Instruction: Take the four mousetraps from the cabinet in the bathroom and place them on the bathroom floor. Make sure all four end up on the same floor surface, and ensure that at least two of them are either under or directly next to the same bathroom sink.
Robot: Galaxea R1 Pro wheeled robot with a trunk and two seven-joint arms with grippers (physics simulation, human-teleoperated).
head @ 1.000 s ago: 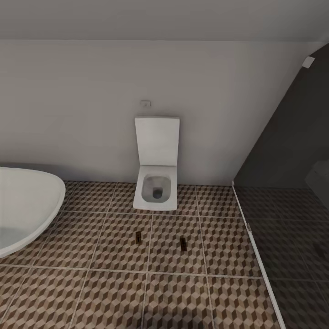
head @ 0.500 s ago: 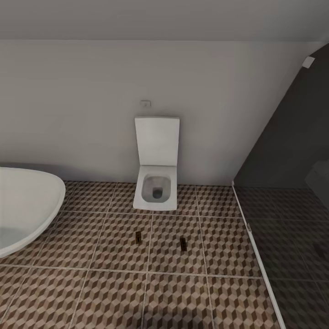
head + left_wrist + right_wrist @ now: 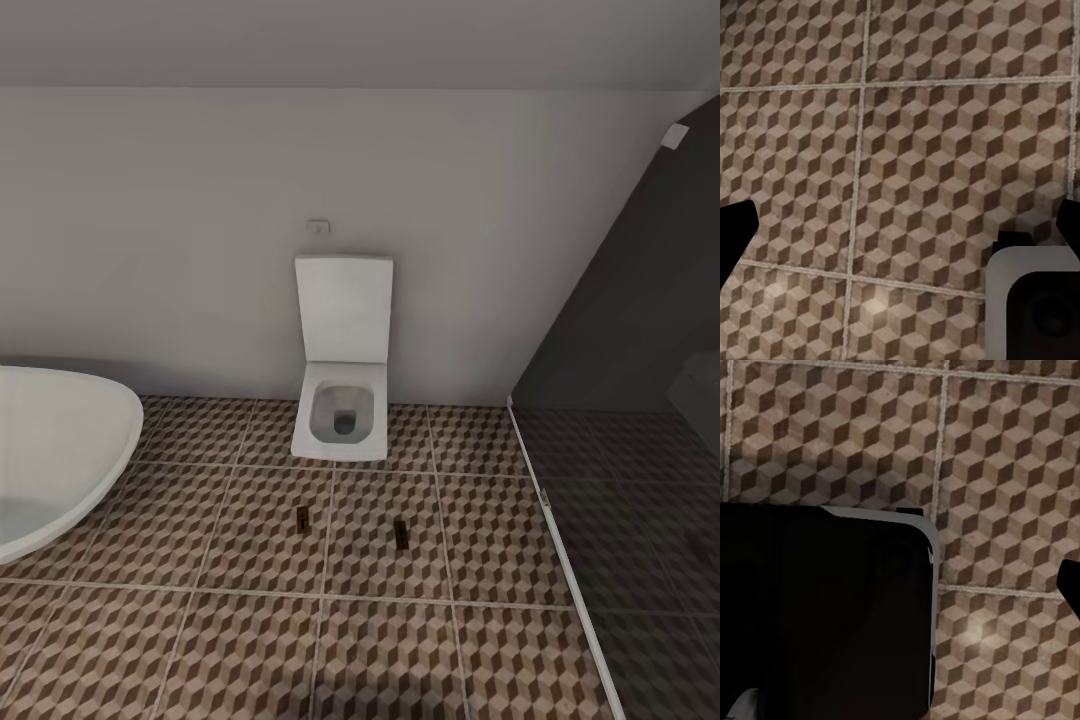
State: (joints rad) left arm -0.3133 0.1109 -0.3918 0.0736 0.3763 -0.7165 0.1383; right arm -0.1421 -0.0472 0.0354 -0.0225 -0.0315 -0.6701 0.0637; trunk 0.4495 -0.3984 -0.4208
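Mousetraps, head view: I count two small dark-and-tan pieces lying flat on the bathroom floor point(image 3: 250, 640), one point(image 3: 301, 517) left of centre frame, the other point(image 3: 401, 533) right of it, well apart. Both sit in front of the toilet point(image 3: 341, 410), which stands against the back wall. Each seems to lie with its long axis running toward the toilet, though they are too small for me to be sure. A white tub point(image 3: 60, 450) fills the left edge; a dark glass partition point(image 3: 640, 480) closes off the right side. No sink or cabinet is framed here. Open tile lies between tub and partition, so the base has room to turn.

Left wrist view: cube-pattern tile with grout lines, dark tips of the left gripper point(image 3: 900, 240) at both side edges, set wide apart, nothing between them.

Right wrist view: tile again, partly covered by a dark rounded body; one dark tip of the right gripper at the right edge. I cannot tell whether it is open or closed.

My judgement: two traps remain to fetch; neither arm is nearer to the traps lying ahead.
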